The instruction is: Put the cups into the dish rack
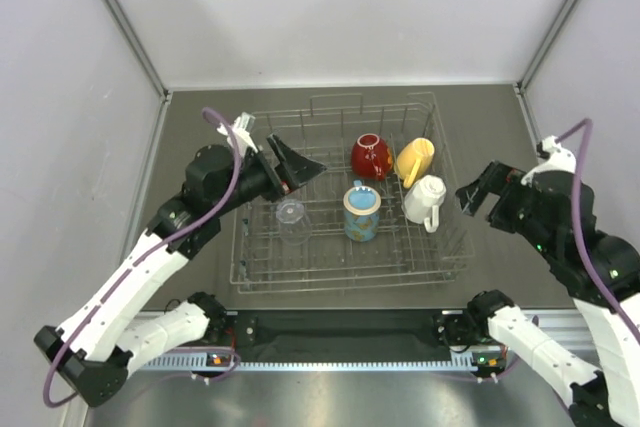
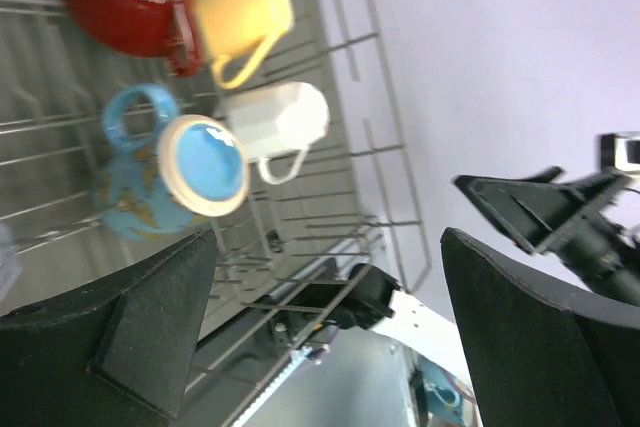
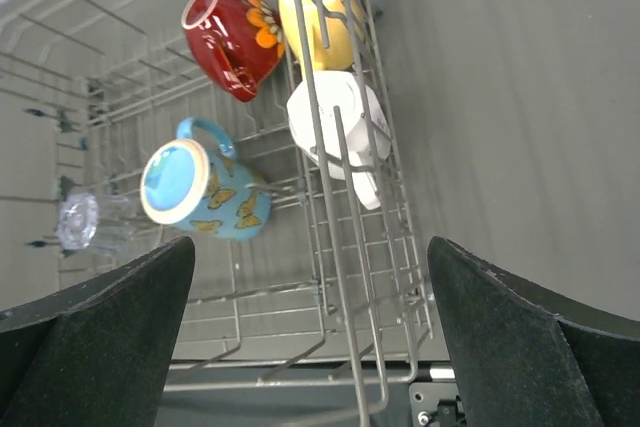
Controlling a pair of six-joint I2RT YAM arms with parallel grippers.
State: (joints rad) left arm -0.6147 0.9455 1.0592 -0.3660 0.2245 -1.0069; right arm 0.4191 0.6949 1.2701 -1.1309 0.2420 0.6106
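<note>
**All five cups in the rack, both arms empty**

The red cup (image 1: 371,156) lies in the far middle of the dish rack (image 1: 350,282). The yellow mug (image 1: 414,161) is just beside it, toward the rack's right wall. The white mug (image 1: 425,199) lies on its side just nearer than the yellow one, against that same right wall. The blue mug (image 1: 361,211) sits mid-rack with its base facing up toward the overhead camera. The clear glass (image 1: 292,219) stands left of it on the rack floor; we cannot tell whether it is mouth up or mouth down.

We count five, all inside the rack walls, and we see no cup outside the rack in any view.

The left gripper (image 1: 300,162) hangs over the rack's far left part, jaws spread wide, nothing between them. The right gripper (image 1: 478,187) is just outside the rack's right wall, jaws also wide apart and empty.

We judge the loading done as far as these views show. What is left, if anything, is pulling both arms away from the rack.
</note>
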